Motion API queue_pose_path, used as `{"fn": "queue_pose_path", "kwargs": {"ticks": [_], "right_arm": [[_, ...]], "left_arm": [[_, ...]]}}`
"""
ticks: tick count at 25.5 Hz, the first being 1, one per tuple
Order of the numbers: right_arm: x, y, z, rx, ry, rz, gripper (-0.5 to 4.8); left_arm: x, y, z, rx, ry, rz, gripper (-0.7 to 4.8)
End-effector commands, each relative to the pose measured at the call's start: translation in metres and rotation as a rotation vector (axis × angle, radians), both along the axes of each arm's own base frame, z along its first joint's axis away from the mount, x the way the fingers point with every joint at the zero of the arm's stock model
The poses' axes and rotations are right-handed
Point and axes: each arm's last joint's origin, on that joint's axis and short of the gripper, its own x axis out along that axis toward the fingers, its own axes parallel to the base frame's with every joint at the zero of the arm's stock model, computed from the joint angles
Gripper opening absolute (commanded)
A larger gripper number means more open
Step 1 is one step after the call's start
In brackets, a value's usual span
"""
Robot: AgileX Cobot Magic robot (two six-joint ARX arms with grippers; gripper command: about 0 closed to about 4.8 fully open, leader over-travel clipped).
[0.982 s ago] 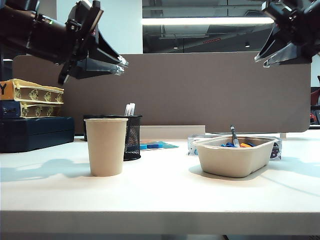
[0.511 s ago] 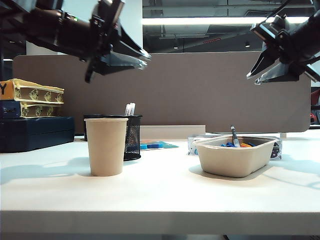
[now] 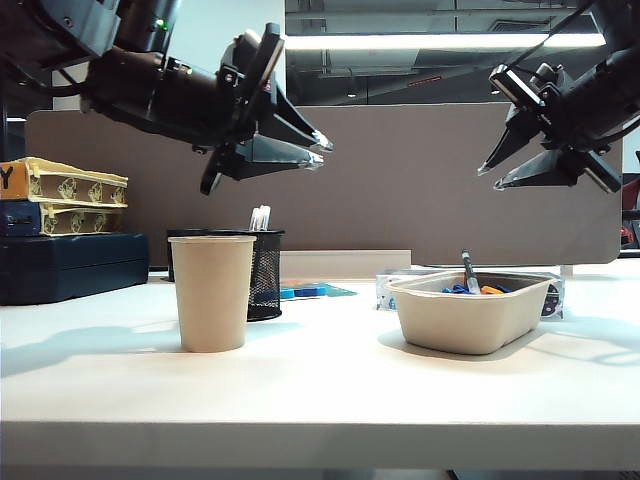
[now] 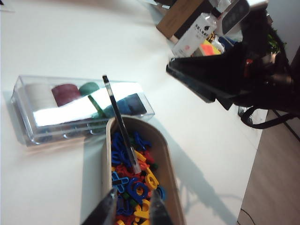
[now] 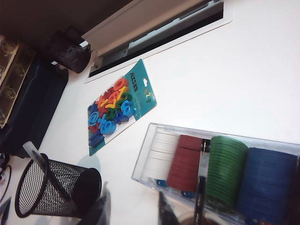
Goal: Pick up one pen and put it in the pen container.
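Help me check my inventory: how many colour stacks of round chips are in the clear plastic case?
5, side by side in the clear case behind the beige tray: white stack, dark red stack, green stack, blue stack, black stack. The pen crosses part of the case, so nothing else can be ruled out.
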Motion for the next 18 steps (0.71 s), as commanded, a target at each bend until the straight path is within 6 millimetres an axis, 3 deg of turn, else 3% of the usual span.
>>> {"fn": "queue_pose_path", "kwargs": {"ticks": [1, 10, 18], "right_arm": [[0.008, 0.0, 0.005, 0.02, -0.014, 0.001, 1.26], [0.03, 0.01, -0.007, 0.044, 0.044, 0.042, 1.26], [0.039, 0.01, -0.024, 0.041, 0.091, 0.04, 1.26]], "left_arm": [[0.004, -0.002, 0.007, -0.013, -0.028, 0.007, 0.89], [0.014, -0.006, 0.013, -0.019, -0.038, 0.006, 0.89], [0.017, -0.008, 0.001, 0.002, 0.008, 0.004, 0.89]]}}
